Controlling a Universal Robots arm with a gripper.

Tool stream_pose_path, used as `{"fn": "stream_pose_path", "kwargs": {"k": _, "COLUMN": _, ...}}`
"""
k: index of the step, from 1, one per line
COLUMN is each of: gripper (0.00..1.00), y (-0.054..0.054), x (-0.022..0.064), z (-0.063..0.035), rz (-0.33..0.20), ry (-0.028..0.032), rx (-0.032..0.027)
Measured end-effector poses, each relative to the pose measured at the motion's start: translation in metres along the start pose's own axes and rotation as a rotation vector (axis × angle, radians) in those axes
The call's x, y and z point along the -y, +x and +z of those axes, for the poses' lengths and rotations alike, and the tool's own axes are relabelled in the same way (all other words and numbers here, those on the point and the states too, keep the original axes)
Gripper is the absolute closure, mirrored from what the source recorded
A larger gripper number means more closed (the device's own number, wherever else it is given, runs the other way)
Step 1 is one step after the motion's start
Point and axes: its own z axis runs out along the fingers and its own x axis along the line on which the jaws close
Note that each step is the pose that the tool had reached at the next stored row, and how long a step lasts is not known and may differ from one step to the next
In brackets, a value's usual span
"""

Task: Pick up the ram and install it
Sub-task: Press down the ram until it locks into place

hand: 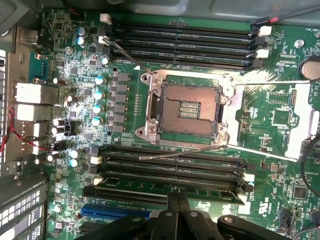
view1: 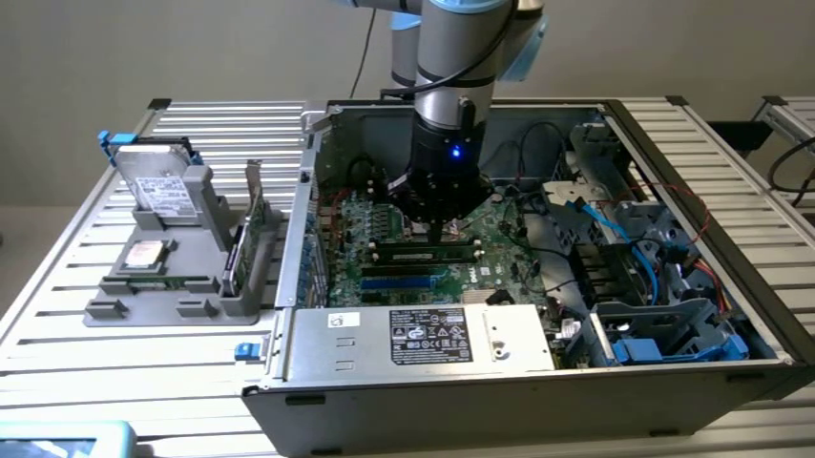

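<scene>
A big open computer case (view1: 612, 315) sits on a slatted metal table (view1: 76, 315). Inside is a green board (hand: 270, 115) with an empty square chip socket (hand: 189, 107). A grey holder (view1: 166, 286) stands outside the case, holding a silver drive (view1: 159, 186).

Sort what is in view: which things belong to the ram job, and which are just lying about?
Job:
- ram, standing in a slot on the motherboard
- gripper, right above it

Lying about:
- hard drive
- expansion card
- grey holder they sit in
- power supply
</scene>
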Motion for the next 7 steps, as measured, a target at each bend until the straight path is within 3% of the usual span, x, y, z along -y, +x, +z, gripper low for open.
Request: {"fn": "stream_pose_path", "kwargs": {"k": 7, "gripper": 0.89, "y": 0.0, "x": 0.0, "z": 0.0, "rz": 0.0, "ry": 0.0, "rx": 0.0}}
